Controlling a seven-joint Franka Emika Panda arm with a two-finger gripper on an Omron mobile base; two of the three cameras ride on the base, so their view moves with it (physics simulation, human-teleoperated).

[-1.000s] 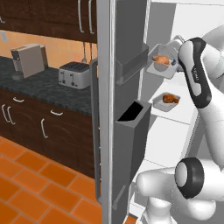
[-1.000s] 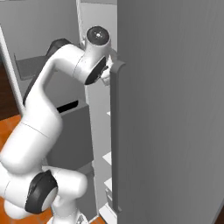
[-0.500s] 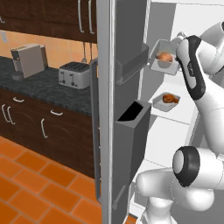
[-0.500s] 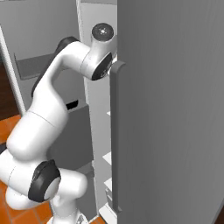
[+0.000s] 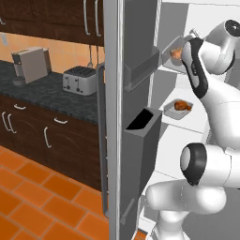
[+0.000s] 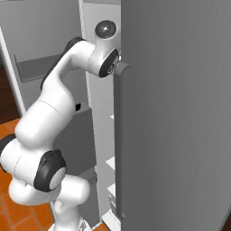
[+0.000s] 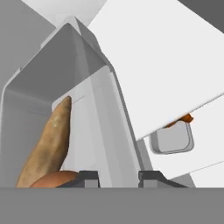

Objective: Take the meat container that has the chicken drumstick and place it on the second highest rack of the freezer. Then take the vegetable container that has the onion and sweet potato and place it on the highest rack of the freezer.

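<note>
Jaws (image 7: 118, 176) clamp vegetable container (image 7: 94, 127) wall; meat container (image 5: 178, 108) on rack below, door bins (image 5: 143, 136) beside.

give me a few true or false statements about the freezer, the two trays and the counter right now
1. The shallow grey tray with the orange-brown drumstick lies on a white freezer shelf. True.
2. The grey tray with the tan tuber and round onion lies on the dark counter. False: the arm has it up at the higher freezer shelf, above the drumstick tray.
3. The tall grey freezer door is shut. False: it stands open, its dark grey door bins showing.
4. A silver toaster stands on the dark speckled counter. True.
5. The elongated tan tuber lies inside the held tray, seen close in the hand view. True.
</note>
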